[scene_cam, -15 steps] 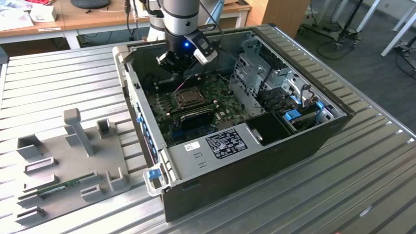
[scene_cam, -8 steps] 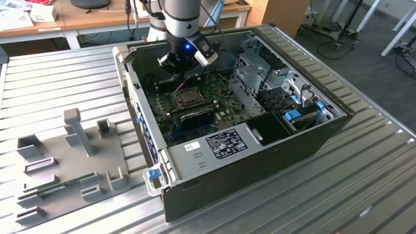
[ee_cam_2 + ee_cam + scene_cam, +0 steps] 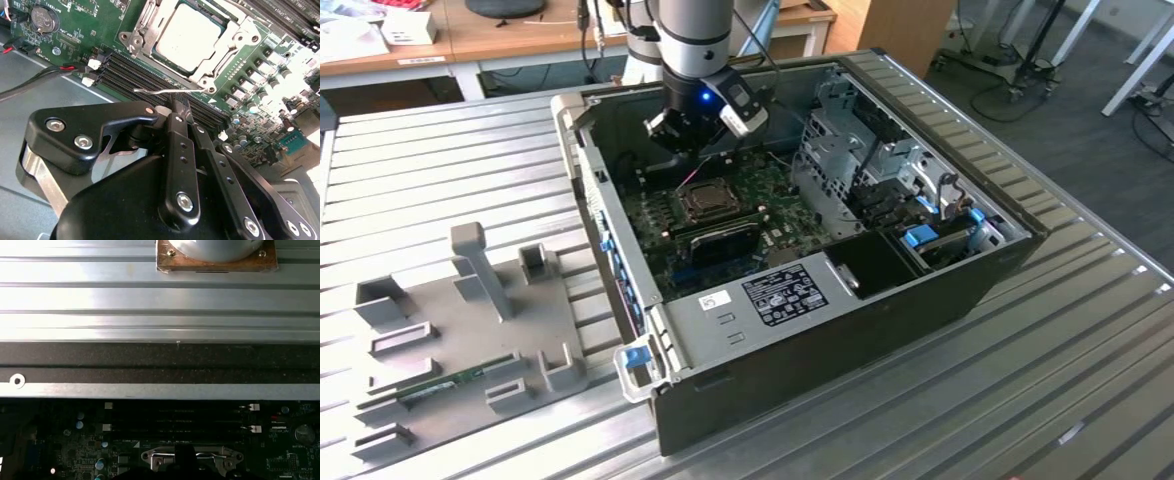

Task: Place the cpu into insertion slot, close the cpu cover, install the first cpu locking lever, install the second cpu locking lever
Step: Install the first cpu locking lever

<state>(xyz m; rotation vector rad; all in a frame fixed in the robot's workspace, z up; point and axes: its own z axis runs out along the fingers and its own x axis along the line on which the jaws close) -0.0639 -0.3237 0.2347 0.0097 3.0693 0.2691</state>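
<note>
The cpu (image 3: 186,34) lies flat in the insertion slot (image 3: 710,201) on the green board inside the open computer case. The cpu cover (image 3: 239,41), a silvery frame, is down around the chip. A thin wire locking lever (image 3: 155,92) runs along the socket's edge beside the memory slots, standing slightly above the board. My gripper (image 3: 181,103) hangs just over that lever with its black fingers (image 3: 176,131) drawn together and their tips at the wire. In the exterior view the gripper (image 3: 698,135) is above the board's far part, behind the socket.
Long black memory slots (image 3: 150,75) lie under the fingertips. Red and black cables (image 3: 47,72) cross nearby. The case wall (image 3: 160,365) and a metal drive cage (image 3: 847,160) hem the board in. A grey fixture plate (image 3: 467,350) lies at the exterior view's left.
</note>
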